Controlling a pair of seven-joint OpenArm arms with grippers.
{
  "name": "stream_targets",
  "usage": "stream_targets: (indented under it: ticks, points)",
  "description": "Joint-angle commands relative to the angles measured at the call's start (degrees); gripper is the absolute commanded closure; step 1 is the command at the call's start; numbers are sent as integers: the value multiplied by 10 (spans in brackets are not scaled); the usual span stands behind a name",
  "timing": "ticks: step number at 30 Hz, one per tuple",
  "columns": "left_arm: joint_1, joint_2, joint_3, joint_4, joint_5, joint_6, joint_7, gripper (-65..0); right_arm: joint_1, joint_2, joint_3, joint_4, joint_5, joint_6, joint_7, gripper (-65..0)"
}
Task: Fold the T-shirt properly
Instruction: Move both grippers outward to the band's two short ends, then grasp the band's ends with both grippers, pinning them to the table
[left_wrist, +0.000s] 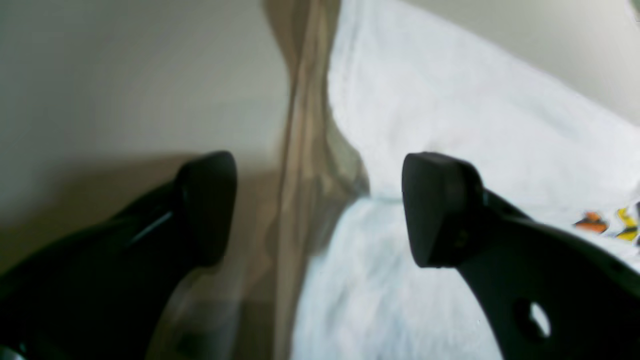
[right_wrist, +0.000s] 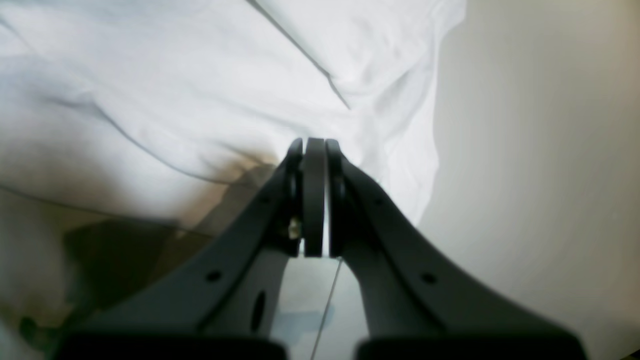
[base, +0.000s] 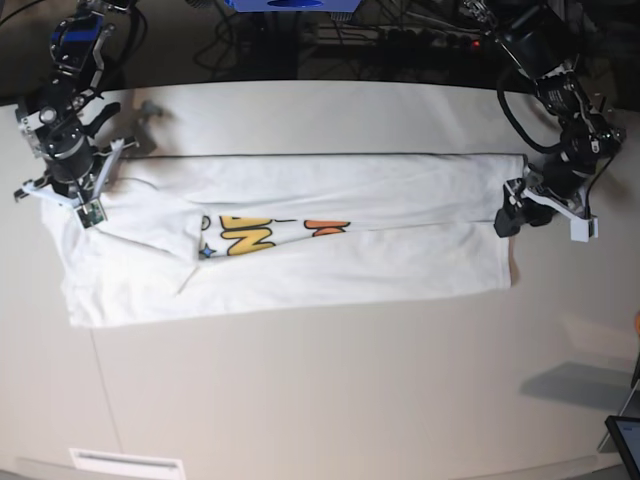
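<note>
The white T-shirt (base: 300, 250) lies stretched across the table, its far long side folded down over the middle so only a strip of the yellow and orange print (base: 270, 235) shows. My left gripper (base: 511, 206) stands open at the shirt's right end. In the left wrist view its fingers (left_wrist: 435, 210) straddle the cloth's edge (left_wrist: 450, 100), with bare table on one side. My right gripper (base: 75, 185) is over the shirt's left end. In the right wrist view the right gripper (right_wrist: 314, 150) has its jaws pressed together just above the white fabric (right_wrist: 200, 90), with no cloth seen between them.
The beige table (base: 350, 380) extends well in front of the shirt. Cables and dark equipment (base: 400, 30) line the far edge. A screen corner (base: 625, 440) shows at the lower right, and a white label (base: 125, 463) sits at the front edge.
</note>
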Motion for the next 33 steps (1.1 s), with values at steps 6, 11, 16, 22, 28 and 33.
stream_targets:
  ticks: [6, 11, 16, 22, 28, 33]
  points:
    - [-13, -12, 3, -45, 1, -3, -31, -499, 4, 5, 1, 8, 2, -4, 11, -16]
    - [-13, -9, 34, -45, 1, -3, -31, -499, 4, 5, 1, 8, 2, -4, 11, -16]
    - [-10, -8, 60, -45, 1, -3, -32, -497, 4, 5, 1, 8, 2, -4, 11, -16]
    - [-8, -3, 59, -45, 1, -3, -32, -495, 4, 5, 1, 8, 2, -4, 11, -16]
    - [-2, -1, 59, -47, 1, -3, -32, -495, 3, 5, -28, 5, 3, -3, 13, -16]
    - [-3, -1, 59, -47, 1, -3, -32, -495, 4, 8, -91, -9, 3, -4, 34, -15]
